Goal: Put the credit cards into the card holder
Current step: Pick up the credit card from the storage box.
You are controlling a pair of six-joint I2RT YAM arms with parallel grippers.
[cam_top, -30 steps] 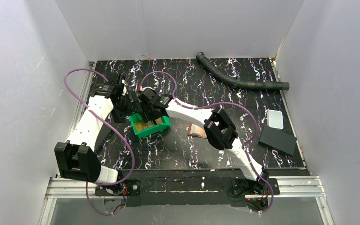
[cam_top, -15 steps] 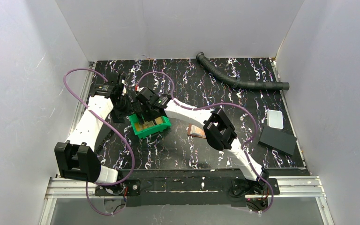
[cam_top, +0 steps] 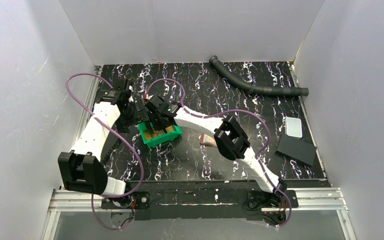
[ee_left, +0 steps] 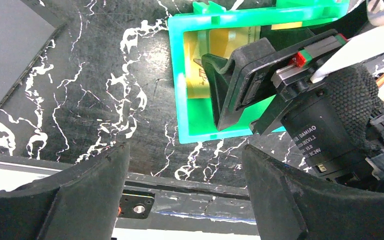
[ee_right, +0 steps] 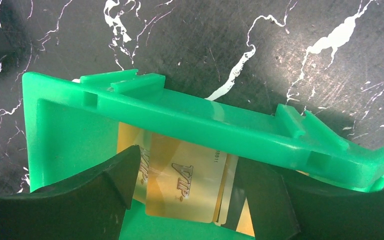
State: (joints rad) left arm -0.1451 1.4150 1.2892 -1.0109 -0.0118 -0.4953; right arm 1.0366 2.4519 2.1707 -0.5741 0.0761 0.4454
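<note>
Several gold "VIP" credit cards (ee_right: 185, 185) lie flat in a stack on the floor of the green bin (ee_right: 200, 120). My right gripper (ee_right: 187, 197) reaches down into that bin, open, with one finger on each side of the stack and the top card between them. From above, the right gripper (cam_top: 155, 122) sits over the bin (cam_top: 172, 134). My left gripper (ee_left: 185, 150) hovers open and empty over the table just beside the bin's wall (ee_left: 176, 90). The brown card holder (cam_top: 207, 140) lies right of the bin, partly hidden by the right arm.
A black corrugated hose (cam_top: 260, 85) curves along the back right. A pale translucent plate (cam_top: 293, 126) and a flat black sheet (cam_top: 296, 149) lie at the right edge. Another dark sheet (ee_left: 10, 40) lies near the left arm. White walls enclose the table.
The right gripper has shifted slightly left and lower inside the bin, and its jaws have widened around the cards. The left gripper has barely moved.
</note>
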